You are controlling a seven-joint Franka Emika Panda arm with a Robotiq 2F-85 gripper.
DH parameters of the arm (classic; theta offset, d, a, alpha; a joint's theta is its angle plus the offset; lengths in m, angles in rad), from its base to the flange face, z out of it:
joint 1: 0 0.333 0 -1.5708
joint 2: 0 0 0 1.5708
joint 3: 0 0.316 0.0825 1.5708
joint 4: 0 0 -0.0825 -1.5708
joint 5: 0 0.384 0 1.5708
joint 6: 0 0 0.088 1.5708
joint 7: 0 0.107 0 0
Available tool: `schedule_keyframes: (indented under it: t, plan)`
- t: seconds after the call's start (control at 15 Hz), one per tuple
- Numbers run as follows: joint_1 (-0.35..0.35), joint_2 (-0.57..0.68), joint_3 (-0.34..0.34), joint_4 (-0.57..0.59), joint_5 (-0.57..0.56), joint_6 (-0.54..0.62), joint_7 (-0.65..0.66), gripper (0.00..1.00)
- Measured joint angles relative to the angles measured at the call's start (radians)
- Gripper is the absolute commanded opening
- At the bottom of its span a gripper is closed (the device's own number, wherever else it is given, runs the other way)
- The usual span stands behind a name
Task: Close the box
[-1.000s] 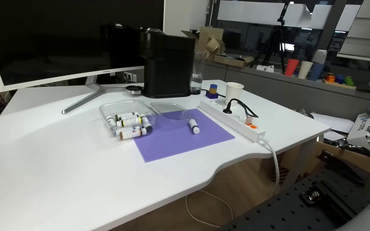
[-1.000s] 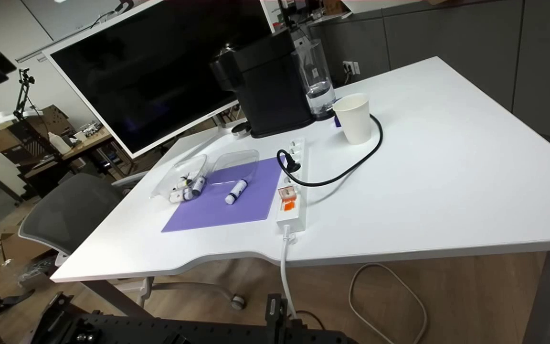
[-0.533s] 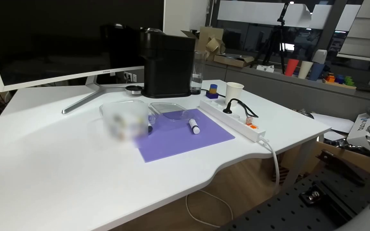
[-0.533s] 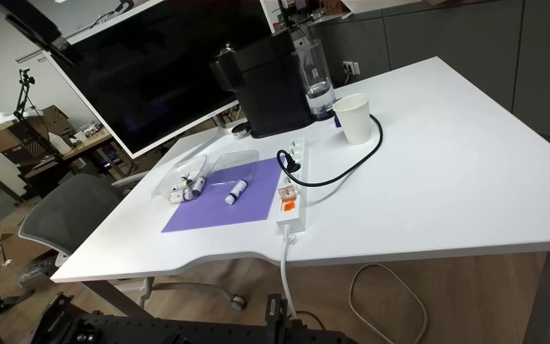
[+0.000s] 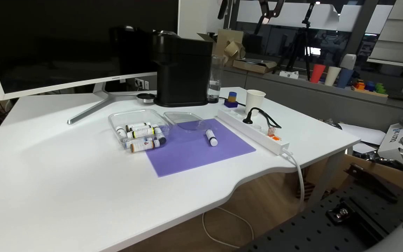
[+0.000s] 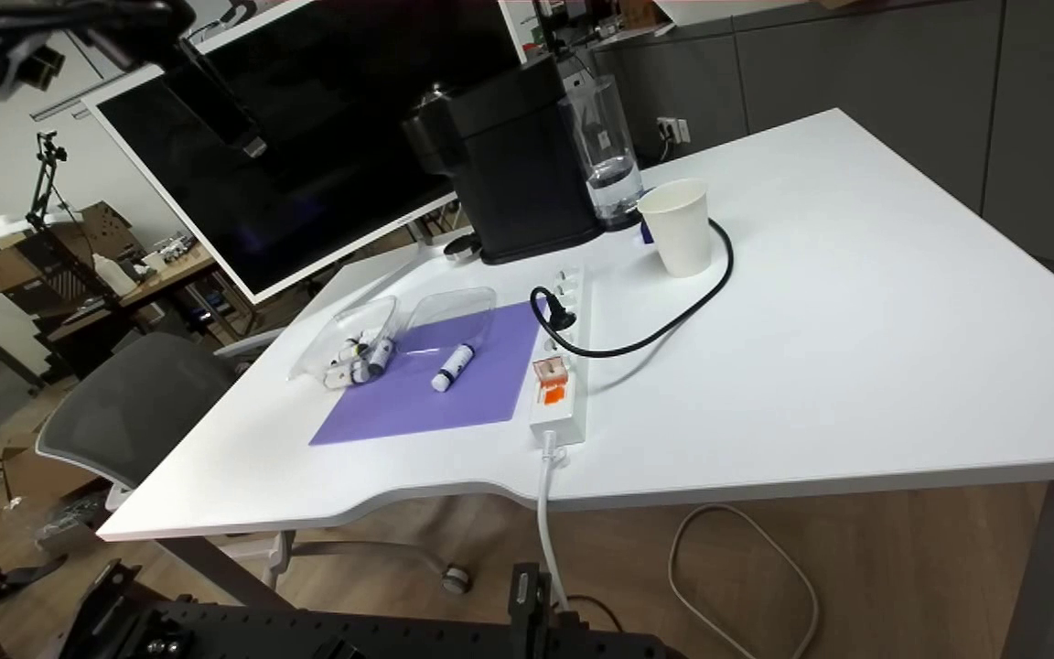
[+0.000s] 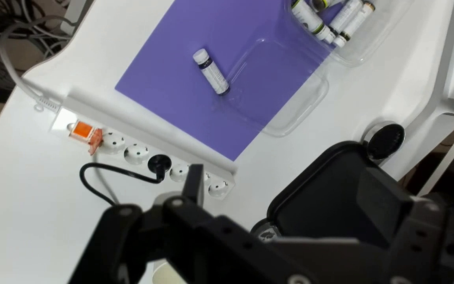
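The box is a clear plastic case lying open on the white table. Its tray point(image 5: 111, 122) holds several small white-labelled vials; it also shows in the wrist view point(image 7: 386, 27). Its clear lid point(image 5: 187, 120) lies folded out flat beside the tray, mostly over a purple sheet; it also shows in the wrist view point(image 7: 278, 86). One loose vial point(image 7: 212, 74) lies on the sheet at the lid's edge; I cannot tell whether they touch. My gripper point(image 7: 286, 183) is open and empty, its fingers wide apart. In an exterior view the gripper point(image 5: 240, 21) hangs high above the table.
A tall black machine point(image 5: 184, 70) with a clear water tank point(image 5: 214, 80) stands behind the lid. A white power strip point(image 5: 250, 129) with a black plug and cable lies beside the sheet. A paper cup point(image 6: 678, 229) stands behind it. A large monitor point(image 5: 65, 45) stands at the back.
My gripper has come into view at the top of an exterior view and moved further in from the upper left in an exterior view. The box and vials have not moved.
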State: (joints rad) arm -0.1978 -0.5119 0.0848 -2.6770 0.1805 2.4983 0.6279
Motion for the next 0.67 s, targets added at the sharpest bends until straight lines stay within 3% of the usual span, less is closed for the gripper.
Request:
schedule_keyframes:
  t: [0.27,0.67]
  plan:
    - [0.082,0.112,-0.094,-0.002,0.163,0.061,-0.143,1.0]
    - [0.096,0.134,-0.099,0.001,0.173,0.078,-0.148,1.0]
